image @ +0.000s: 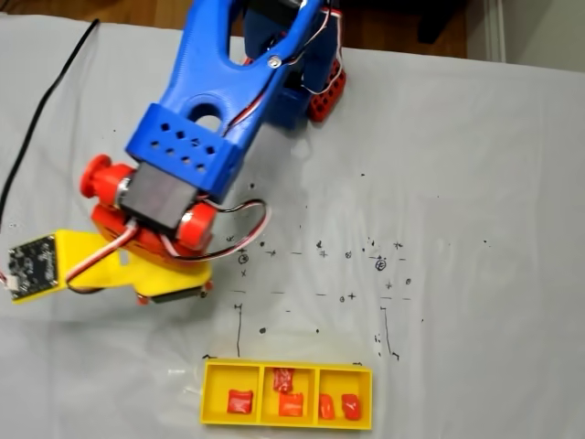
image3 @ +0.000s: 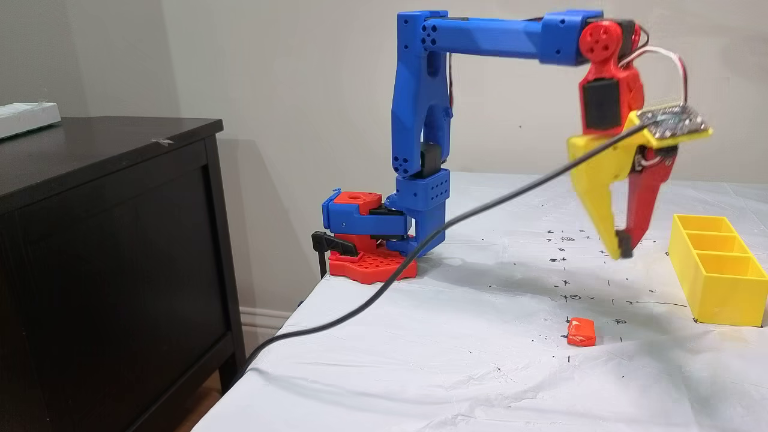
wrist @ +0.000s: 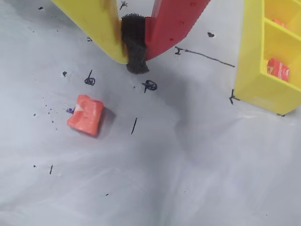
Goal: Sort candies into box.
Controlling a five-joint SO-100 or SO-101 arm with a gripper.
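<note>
We see one orange candy (wrist: pixel 85 114) lying on the white cloth (wrist: pixel 188 179), below and left of our gripper (wrist: pixel 135 66). The gripper hangs above, tips together, holding nothing. Farther right sits the yellow box (wrist: pixel 257 70).

Glossy yellow plastic box (image3: pixel 720 282) on wrinkled matt white cloth (image3: pixel 480 360).

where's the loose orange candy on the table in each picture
Fixed view from above: I cannot find it; the arm covers the table left of the yellow tray.
Wrist view: the orange candy lies left of centre, below the shut gripper.
Fixed view from the side: the candy lies on the white cloth, low and right of centre, left of the tray.
Shared landmark: the yellow tray.
</note>
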